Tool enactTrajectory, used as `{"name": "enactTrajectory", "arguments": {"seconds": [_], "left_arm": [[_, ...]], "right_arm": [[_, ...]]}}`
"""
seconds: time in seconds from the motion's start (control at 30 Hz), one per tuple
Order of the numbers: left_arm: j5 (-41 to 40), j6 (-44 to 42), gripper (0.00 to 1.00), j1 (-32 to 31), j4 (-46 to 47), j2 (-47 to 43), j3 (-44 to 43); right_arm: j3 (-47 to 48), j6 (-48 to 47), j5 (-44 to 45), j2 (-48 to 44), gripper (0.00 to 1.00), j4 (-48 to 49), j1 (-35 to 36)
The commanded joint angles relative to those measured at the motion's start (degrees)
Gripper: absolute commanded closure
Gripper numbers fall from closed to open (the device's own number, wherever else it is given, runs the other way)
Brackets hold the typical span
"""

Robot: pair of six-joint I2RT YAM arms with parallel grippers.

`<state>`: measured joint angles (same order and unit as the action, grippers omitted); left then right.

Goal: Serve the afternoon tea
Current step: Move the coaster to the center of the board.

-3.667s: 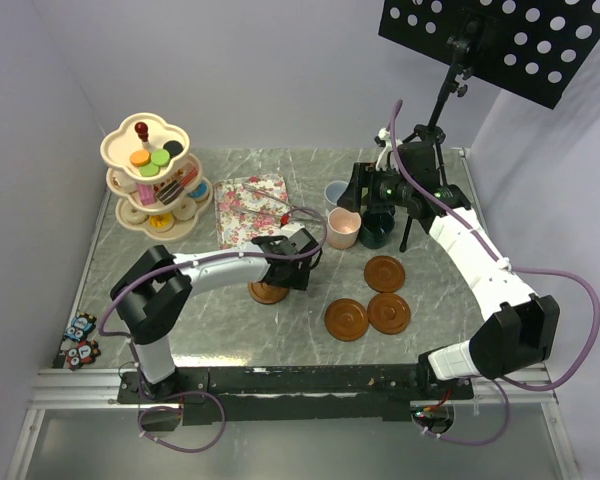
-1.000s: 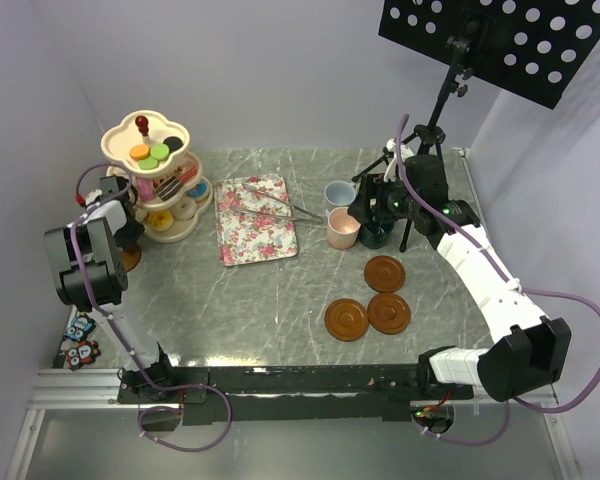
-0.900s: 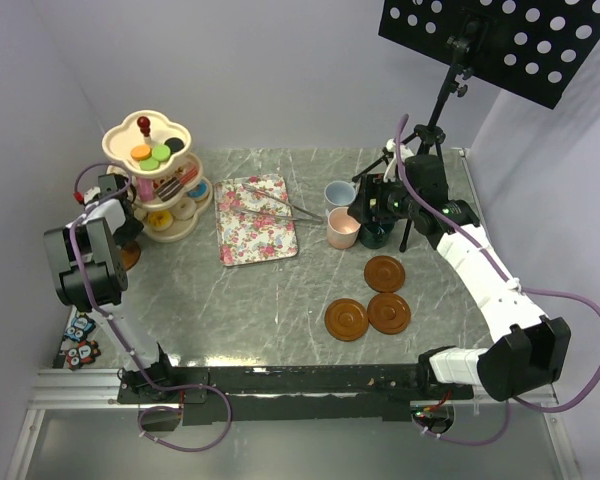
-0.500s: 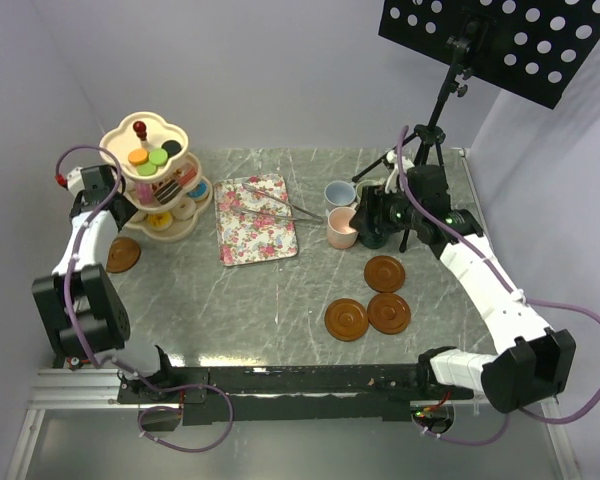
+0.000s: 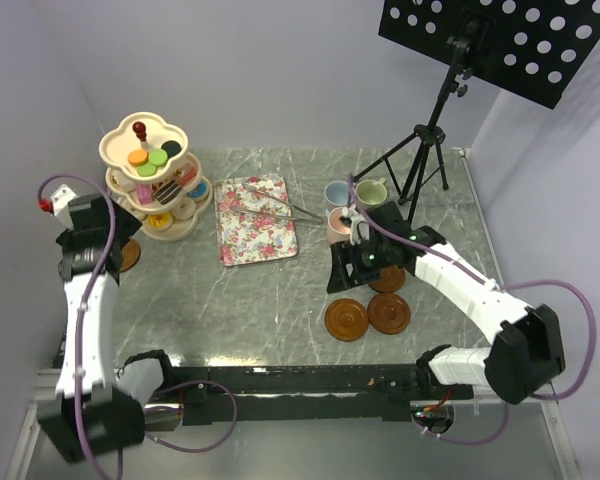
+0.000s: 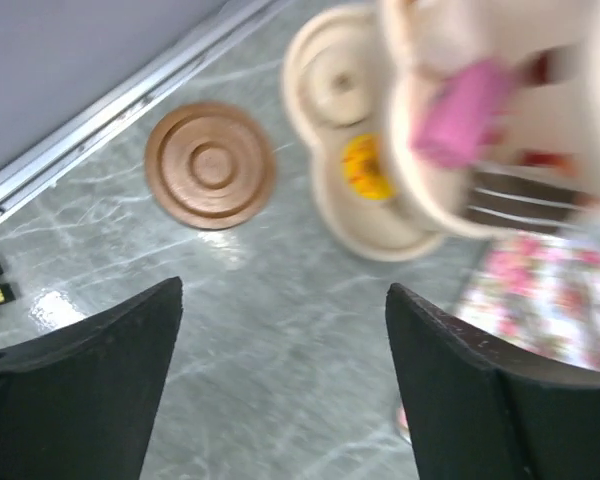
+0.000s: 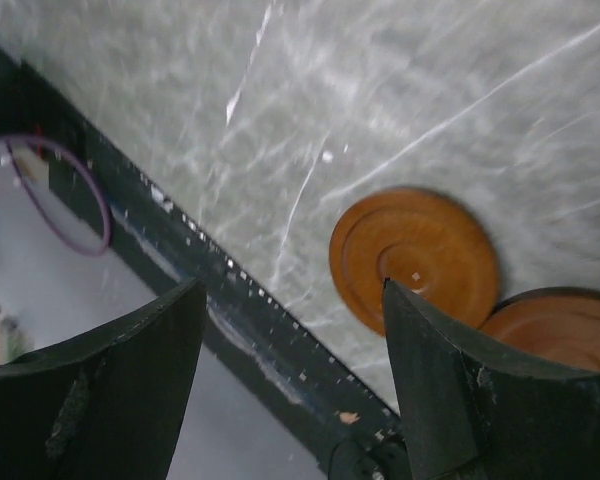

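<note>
The cream three-tier stand (image 5: pixel 148 185) with small cakes and macarons is at the back left. One brown saucer (image 5: pixel 130 256) lies flat on the table just left of the stand (image 6: pixel 420 150). My left gripper (image 5: pixel 100 232) hovers above that saucer (image 6: pixel 210 165), open and empty (image 6: pixel 280 380). Light blue (image 5: pixel 336 192), light green (image 5: pixel 371 189) and pink (image 5: pixel 337 226) mugs stand at the back middle. Three saucers (image 5: pixel 347 320) lie front right. My right gripper (image 5: pixel 342 272) hangs open and empty (image 7: pixel 290 390) near those saucers (image 7: pixel 415 260).
A floral tray (image 5: pixel 255 220) with metal tongs (image 5: pixel 280 205) on it lies between the stand and the mugs. A black tripod (image 5: pixel 420 160) stands at the back right. The table's dark front rail (image 7: pixel 180 260) runs in front of my right gripper.
My left gripper has opened, let go of the saucer beside the stand and pulled back. My right arm has swung from the mugs forward to the saucers.
</note>
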<state>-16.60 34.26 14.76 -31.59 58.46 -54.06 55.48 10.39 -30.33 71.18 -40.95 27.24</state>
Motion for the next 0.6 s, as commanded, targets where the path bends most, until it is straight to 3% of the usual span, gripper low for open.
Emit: {"name": "enactTrajectory", "arguments": {"seconds": [0.0, 0.2, 0.57], "left_arm": [[-1.42, 3.61, 0.11, -3.77, -5.4, -8.34, -2.01], [-4.23, 5.64, 0.08, -7.91, -13.48, -13.36, -3.06], [-3.79, 1.51, 0.04, -7.91, -19.21, -17.06, -6.67]], "right_arm": [[-3.71, 0.68, -6.93, 4.66, 0.23, -1.85, 3.77], [-8.8, 3.93, -5.37, 8.89, 0.25, 1.48, 10.37], [-12.86, 9.2, 7.12, 6.87, 0.25, 7.01, 10.72]]}}
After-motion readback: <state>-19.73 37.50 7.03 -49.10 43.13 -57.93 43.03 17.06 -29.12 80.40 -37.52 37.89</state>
